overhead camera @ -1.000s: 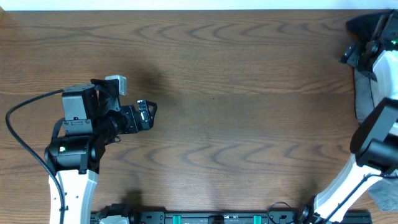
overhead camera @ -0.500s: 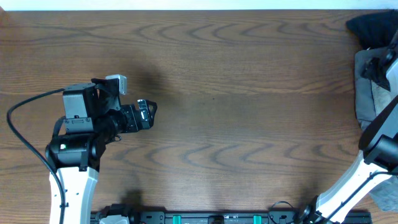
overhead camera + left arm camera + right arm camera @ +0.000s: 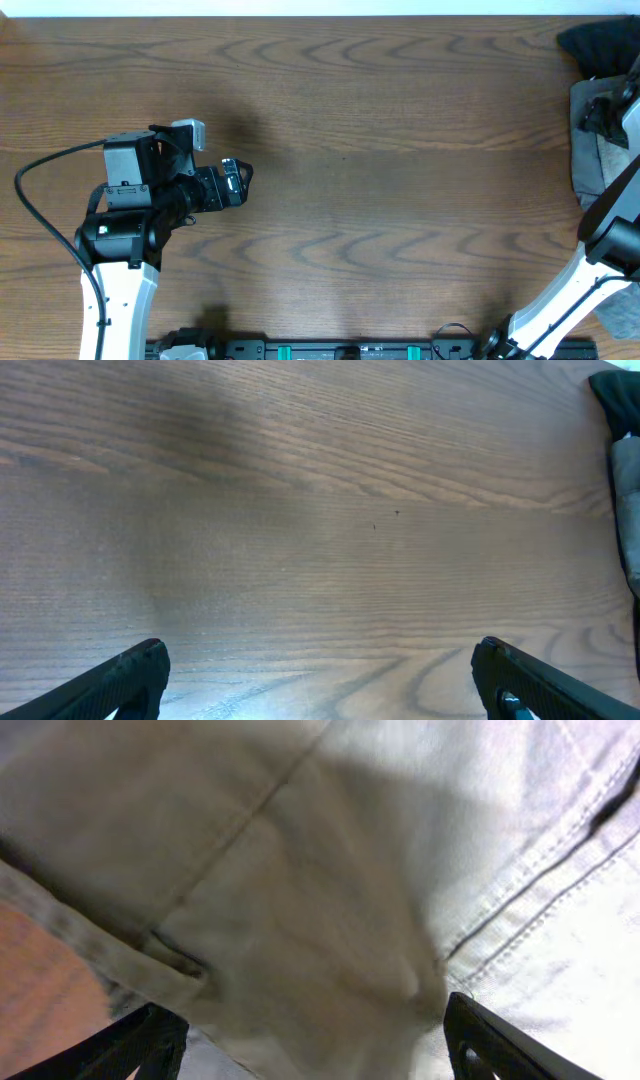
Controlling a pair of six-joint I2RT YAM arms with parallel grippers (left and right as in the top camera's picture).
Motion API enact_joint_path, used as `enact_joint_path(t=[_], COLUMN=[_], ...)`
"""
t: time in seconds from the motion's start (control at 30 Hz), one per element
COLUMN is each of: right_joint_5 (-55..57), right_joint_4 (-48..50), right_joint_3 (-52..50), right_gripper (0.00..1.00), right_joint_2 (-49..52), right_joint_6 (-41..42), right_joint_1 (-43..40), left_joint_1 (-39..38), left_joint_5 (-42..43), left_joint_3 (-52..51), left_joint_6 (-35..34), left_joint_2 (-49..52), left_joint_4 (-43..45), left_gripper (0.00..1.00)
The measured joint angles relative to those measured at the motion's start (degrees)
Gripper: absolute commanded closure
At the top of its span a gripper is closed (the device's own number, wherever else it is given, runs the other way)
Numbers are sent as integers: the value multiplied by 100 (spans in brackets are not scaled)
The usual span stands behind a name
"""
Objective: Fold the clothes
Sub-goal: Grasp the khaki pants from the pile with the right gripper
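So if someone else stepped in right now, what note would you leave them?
Left claw: open, empty, over the bare table on its left side.
Right claw: jaws apart, down on the shorts, no grip visible.
Shorts: lying at the table's far right edge, near a black garment.
Done: nothing folded that I can see.
Left: probably drag the shorts to the middle, flatten them, fold.

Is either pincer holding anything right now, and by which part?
Left pincer holds nothing. Right pincer straddles the shorts fabric beside a stitched seam; whether it grips cannot be told.
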Motion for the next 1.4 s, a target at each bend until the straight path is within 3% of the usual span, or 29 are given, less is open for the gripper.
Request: enact_joint_path(t=[0.13,0.23,0.33,0.53,0.8,1.07,1.4], right_joint_5=[227,350,470,684,822,105,-785], right_joint_4=[-26,-44,-26,94,229,212,339], right_joint_3=[-13,-22,-22,-48,-57,-105,-120], right_gripper=[49,71,80,85,99,99,99], right_joint_2=[116,142,125,-129,-756,-1008,-3145], right_joint_6=[-133,-96,-11,170,236,251,221], right_joint_1=[0,20,33,28,-162,-184,986], left_joint_1=[0,0,0,0,0,0,0], left_joint_5=[2,0,0,0,0,0,0], left_joint_3=[0,0,0,0,0,0,0], left_joint_6=[0,0,0,0,0,0,0], left_joint_2=[0,0,0,0,2,4,4], left_joint_4=[-9,-28,-44,-57,-70,-70,-70], left_gripper=[2,2,2,2,2,2,2])
